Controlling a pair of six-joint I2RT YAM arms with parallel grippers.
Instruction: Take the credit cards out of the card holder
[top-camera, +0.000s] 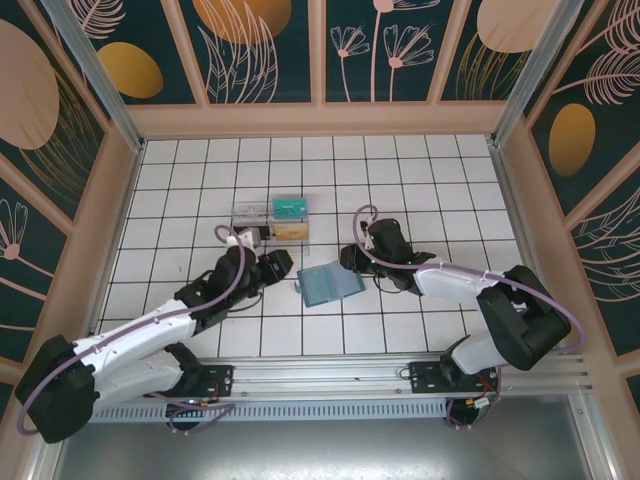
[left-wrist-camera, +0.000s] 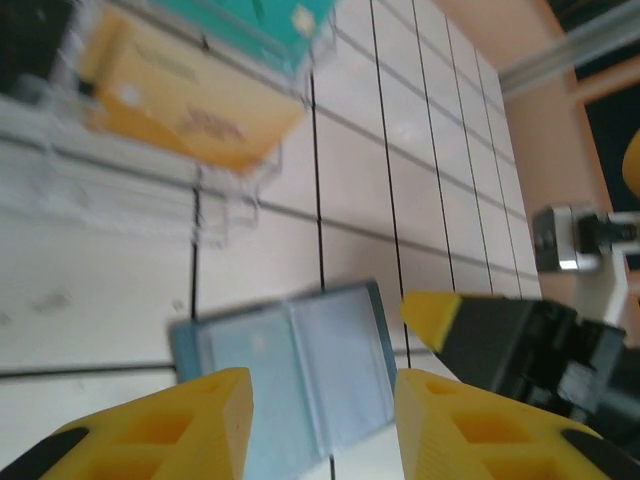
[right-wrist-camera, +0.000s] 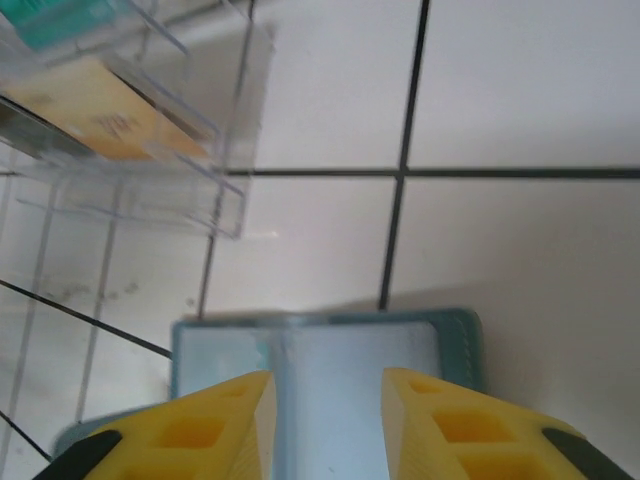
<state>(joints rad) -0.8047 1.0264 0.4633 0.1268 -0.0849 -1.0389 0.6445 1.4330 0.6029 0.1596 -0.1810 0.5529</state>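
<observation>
Card holder (top-camera: 330, 284), a flat slate-blue bifold of soft material with a centre crease, lay open on the white tiled tabletop (top-camera: 420, 180). Just behind it stood one clear plastic box (top-camera: 245, 214) holding a teal card (top-camera: 288, 207) and an orange-tan card (top-camera: 292, 231). The left gripper (left-wrist-camera: 320, 385) and right gripper (right-wrist-camera: 328, 385) flanked the holder, both with jaws spread above it.

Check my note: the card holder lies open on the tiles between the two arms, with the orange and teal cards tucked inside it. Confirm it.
One thing is wrong. The orange card and teal card sit in the clear plastic box beyond the card holder, not inside it; the top external view shows this. The rest stands.
</observation>
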